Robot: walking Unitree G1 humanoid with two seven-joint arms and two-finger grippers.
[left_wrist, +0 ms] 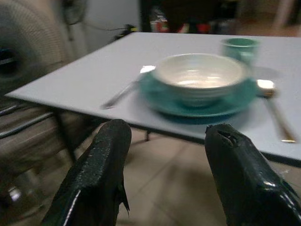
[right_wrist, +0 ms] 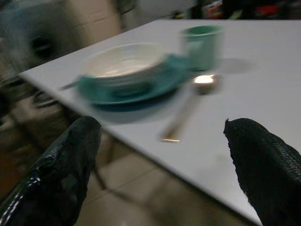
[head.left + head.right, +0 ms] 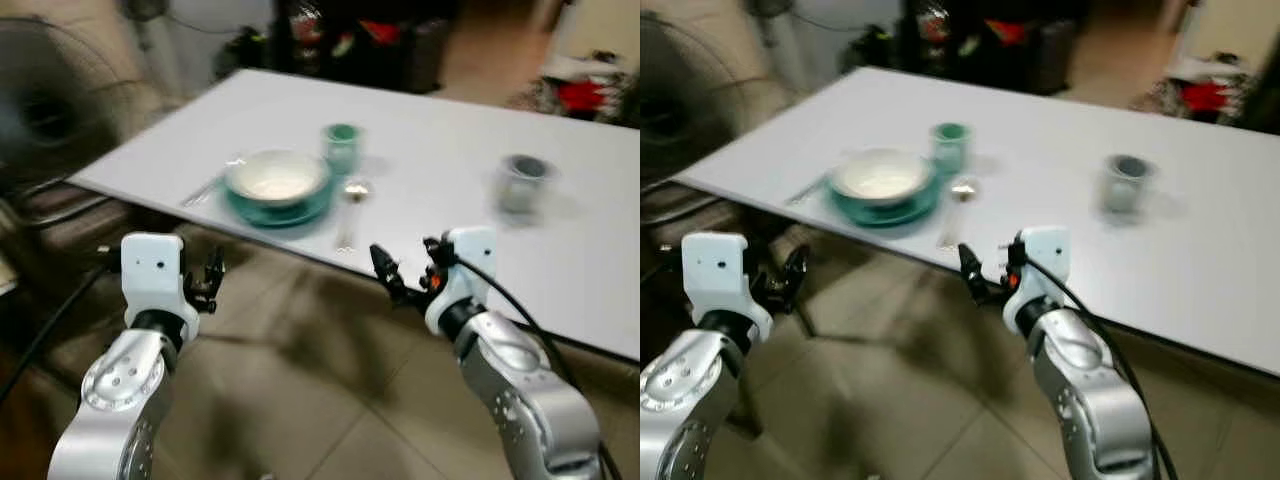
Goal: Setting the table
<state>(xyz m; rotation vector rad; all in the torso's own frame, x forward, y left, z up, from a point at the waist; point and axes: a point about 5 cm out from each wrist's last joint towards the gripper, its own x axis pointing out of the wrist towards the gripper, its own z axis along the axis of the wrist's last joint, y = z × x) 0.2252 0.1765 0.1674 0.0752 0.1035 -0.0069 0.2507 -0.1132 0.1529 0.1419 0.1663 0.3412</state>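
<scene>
The right hand [image 3: 405, 268] hangs in the air just short of the near edge of the white counter [image 3: 420, 130], its two black fingers spread wide with nothing between them. Just beyond its fingertips, on the counter, a spoon [image 2: 188, 106] lies with its handle toward the edge and its bowl pointing away. Beside the spoon, toward the left hand, a white bowl [image 3: 277, 177] sits on a teal plate [image 3: 290, 210], and a small green cup [image 3: 342, 146] stands just behind them. On the far side of the plate from the spoon lies another piece of silverware [image 1: 124, 88], blurred. Off to the right hand's outer side, well apart from the place setting, a grey mug [image 3: 522, 182] stands on the counter. The left hand [image 3: 208, 278] is held above and before the counter's edge, over the tiled floor [image 3: 300, 400], its fingers wide apart and empty. A fan [image 3: 45, 110] stands beyond the left hand, beside the counter's corner.
</scene>
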